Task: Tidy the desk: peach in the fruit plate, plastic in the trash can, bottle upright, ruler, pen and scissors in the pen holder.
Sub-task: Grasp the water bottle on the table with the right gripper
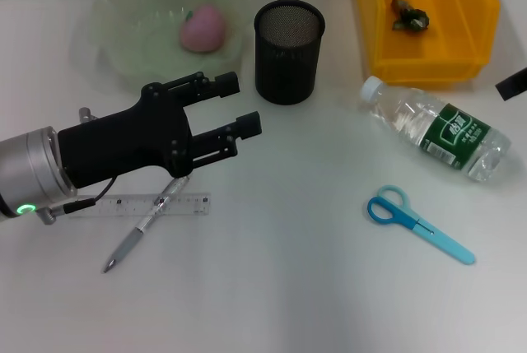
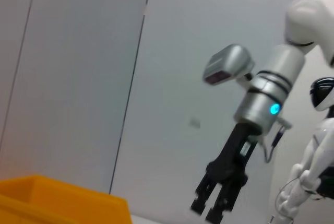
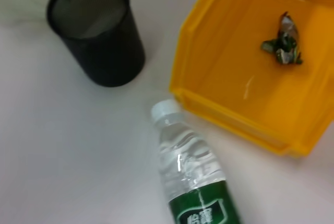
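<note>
Our left hand (image 1: 226, 109) hovers partly open and empty above the pen (image 1: 146, 221), which lies across the ruler (image 1: 140, 204) at seven o'clock from the mesh pen holder (image 1: 288, 51). We should descend straddling the bottle with our right hand.

White desk (image 1: 288, 287): fruit plate (image 1: 123, 48), pen holder (image 1: 288, 53), trash can (image 1: 428, 61), bottle (image 1: 436, 127), scissors (image 1: 416, 221), ruler (image 1: 185, 204), pen (image 1: 136, 234).

My left claw (image 1: 244, 104) hangs open over the desk (image 1: 288, 287), fingers pointing toward the mesh holder (image 1: 288, 51). Below it the pen (image 1: 144, 225) lies slanted across the ruler (image 1: 148, 204). Peach (image 1: 202, 27) sits in the plate (image 1: 115, 32), plastic (image 1: 410, 16) in the yellow bin (image 1: 428, 57). Bottle (image 1: 434, 127) lies on its side, scissors (image 1: 416, 221) near it. My right claw (image 1: 512, 83) only peeks in at the edge.
</note>
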